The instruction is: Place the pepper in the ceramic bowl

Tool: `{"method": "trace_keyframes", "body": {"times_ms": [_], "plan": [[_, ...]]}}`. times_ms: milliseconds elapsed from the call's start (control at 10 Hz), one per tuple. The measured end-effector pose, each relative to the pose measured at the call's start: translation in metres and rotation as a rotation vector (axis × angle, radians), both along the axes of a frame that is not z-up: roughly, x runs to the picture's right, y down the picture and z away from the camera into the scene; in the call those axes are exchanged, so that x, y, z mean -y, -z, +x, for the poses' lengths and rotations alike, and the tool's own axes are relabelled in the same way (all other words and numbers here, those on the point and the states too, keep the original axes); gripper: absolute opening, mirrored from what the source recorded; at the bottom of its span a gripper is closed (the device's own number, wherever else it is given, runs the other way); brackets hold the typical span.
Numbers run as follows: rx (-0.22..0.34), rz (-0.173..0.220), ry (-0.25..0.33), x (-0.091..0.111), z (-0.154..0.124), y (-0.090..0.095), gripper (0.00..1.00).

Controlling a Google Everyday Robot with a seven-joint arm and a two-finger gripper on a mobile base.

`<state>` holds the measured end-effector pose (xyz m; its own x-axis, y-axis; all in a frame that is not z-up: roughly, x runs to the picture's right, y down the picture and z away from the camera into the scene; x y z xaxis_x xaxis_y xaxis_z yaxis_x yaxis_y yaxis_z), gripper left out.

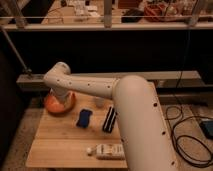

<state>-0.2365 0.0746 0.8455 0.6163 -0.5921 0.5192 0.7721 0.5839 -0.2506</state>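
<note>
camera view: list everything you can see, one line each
ceramic bowl: 1, orange, table's far left corner, partly behind the arm
pad: 1, blue, right of the bowl
flat object: 1, black, right of the pad
bottle: 1, white, lying at the table's near edge
table: 1, light wood
cables: several, dark, floor at right
arm: 1, white, reaching from near right to the bowl
hand: 1, down over the bowl

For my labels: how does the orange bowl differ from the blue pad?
The ceramic bowl is orange, round and glossy; the blue pad is roughly rectangular and dull. The bowl is wider than the pad. The gripper hangs over the bowl; the pad lies apart from it, uncovered. Both rest on the wooden table.
</note>
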Motion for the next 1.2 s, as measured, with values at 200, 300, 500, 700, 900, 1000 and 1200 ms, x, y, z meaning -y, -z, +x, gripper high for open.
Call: {"method": "trace_keyframes", "body": {"times_ms": [200,300,500,700,900,1000,1200], "plan": [[-0.002,-0.001,-0.001,-0.0003,0.0006,0.0002,0.15],[-0.004,-0.001,-0.001,-0.0004,0.0008,0.0002,0.15],[-0.007,-0.002,-0.002,-0.0002,0.0015,0.0003,0.15],[-0.011,-0.001,-0.004,0.0003,0.0023,0.0006,0.15],[-0.014,0.0,-0.004,0.0005,0.0032,0.0006,0.15],[-0.016,-0.001,-0.005,0.0003,0.0034,0.0007,0.15],[-0.018,-0.001,-0.006,0.0001,0.0041,0.0005,0.15]]}}
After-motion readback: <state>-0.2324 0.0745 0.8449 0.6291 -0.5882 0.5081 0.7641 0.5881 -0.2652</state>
